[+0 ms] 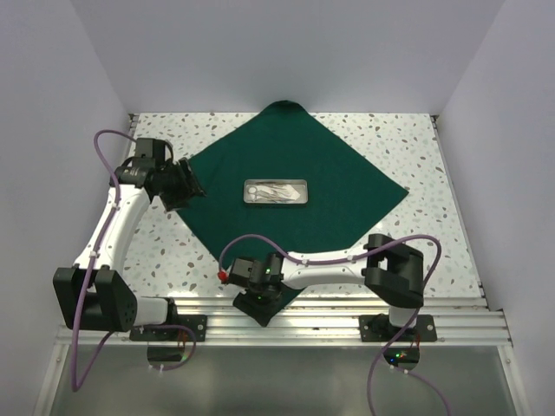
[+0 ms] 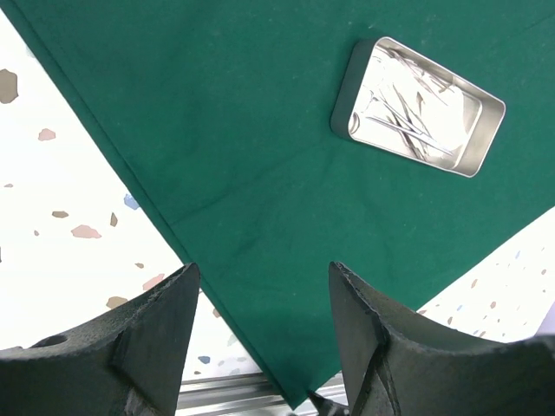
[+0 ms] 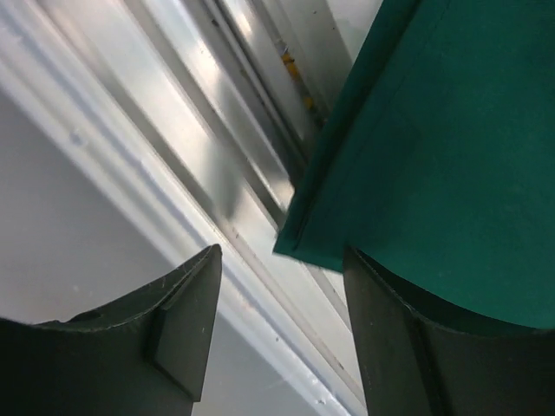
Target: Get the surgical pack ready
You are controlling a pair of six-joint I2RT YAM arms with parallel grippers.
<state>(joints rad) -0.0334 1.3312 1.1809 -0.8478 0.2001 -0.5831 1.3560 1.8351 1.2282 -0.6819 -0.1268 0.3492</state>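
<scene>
1. Counter (image 1: 408, 139). It carries the whole pack. Both claws work from its near side.

2. Cloth (image 1: 295, 156). The dark green square lies flat and unfolded, turned as a diamond so that one corner points at each claw. This placement gives each claw a free corner to take hold of. No fold has been made, so wrapping is judged not yet started.

3. Rail (image 3: 173, 130). The aluminium rail runs directly under the right claw. The cloth's near corner overhangs it, which leaves that corner clear of the counter and easier to pinch.

4. Right claw (image 3: 282, 260). Its fingers are apart. The cloth's near corner sits between them, against the right-hand finger, but nothing is clamped. The claw is judged to be lined up on this corner for a pinch.

5. Left claw (image 2: 264, 277). Its fingers are apart and hold nothing. It hangs above the cloth's left side, with the cloth edge running below the gap. It is not touching the cloth.

6. Tray (image 1: 276, 191). The small silver tray rests on the middle of the cloth, well ahead of the right claw and to the right of the left claw. Placed at the centre, it is likely to be covered by the folded corners.

7. Instruments (image 2: 408, 121). The steel pieces lie loose inside the tray. How many there are cannot be told.
</scene>
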